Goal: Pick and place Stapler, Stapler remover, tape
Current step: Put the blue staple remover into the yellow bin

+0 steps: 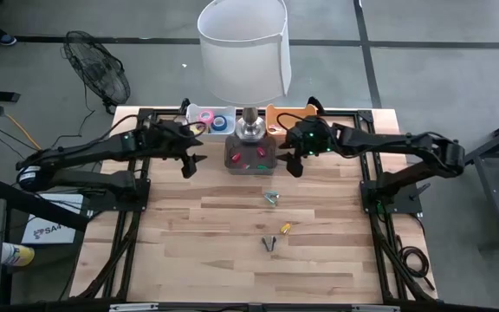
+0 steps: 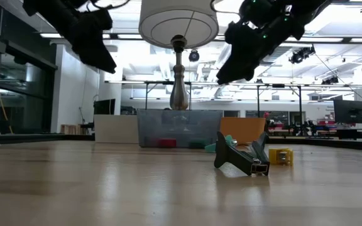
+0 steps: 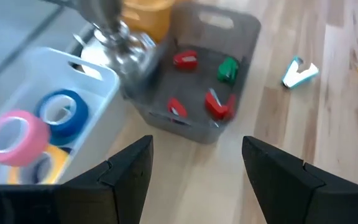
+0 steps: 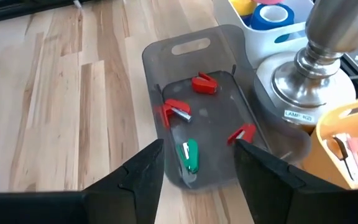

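While both arms are hanging above the far middle of the bench, the loose pieces nearest the front are lying unsorted: a dark stapler remover with a small yellow piece just beside it, and farther back a pale teal remover lying alone on the wood. Judging by where they lie, these are still waiting to be picked.

Beyond them, the grey tray is sitting at the foot of the lamp, holding three red mini staplers and one green mini stapler, which suggests it is the sorting bin for that kind. The left gripper is hovering just left of the tray, jaws apart and holding nothing; the right gripper is hovering just right of it, jaws likewise apart and holding nothing, probably between picks.

At the far edge, the white bin is holding the tape: pink, blue and yellow rings with open centres, packed close together. To the right of the lamp, an orange bin is holding something pale, too unclear to name.
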You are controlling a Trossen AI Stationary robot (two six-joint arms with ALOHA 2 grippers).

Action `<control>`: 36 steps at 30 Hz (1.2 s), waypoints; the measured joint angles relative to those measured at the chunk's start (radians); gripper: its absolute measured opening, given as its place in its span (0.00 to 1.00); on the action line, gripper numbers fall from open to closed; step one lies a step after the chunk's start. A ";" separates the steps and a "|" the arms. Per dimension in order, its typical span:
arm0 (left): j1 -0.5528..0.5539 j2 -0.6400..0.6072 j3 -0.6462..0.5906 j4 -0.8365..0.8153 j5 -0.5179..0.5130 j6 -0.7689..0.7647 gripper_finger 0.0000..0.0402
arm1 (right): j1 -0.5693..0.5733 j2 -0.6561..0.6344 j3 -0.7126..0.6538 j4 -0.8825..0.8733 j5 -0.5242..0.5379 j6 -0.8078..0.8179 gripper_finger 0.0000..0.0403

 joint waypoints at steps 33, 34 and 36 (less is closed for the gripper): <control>-0.276 -0.316 -0.356 0.373 -0.430 -0.140 0.60 | -0.003 -0.037 0.000 -0.214 -0.003 0.118 0.46; -0.292 -0.322 -0.363 0.369 -0.455 -0.151 0.60 | -0.003 -0.049 0.000 -0.224 0.001 0.105 0.46; -0.324 -0.333 -0.375 0.370 -0.499 -0.163 0.60 | -0.003 -0.073 0.000 -0.247 0.016 0.076 0.46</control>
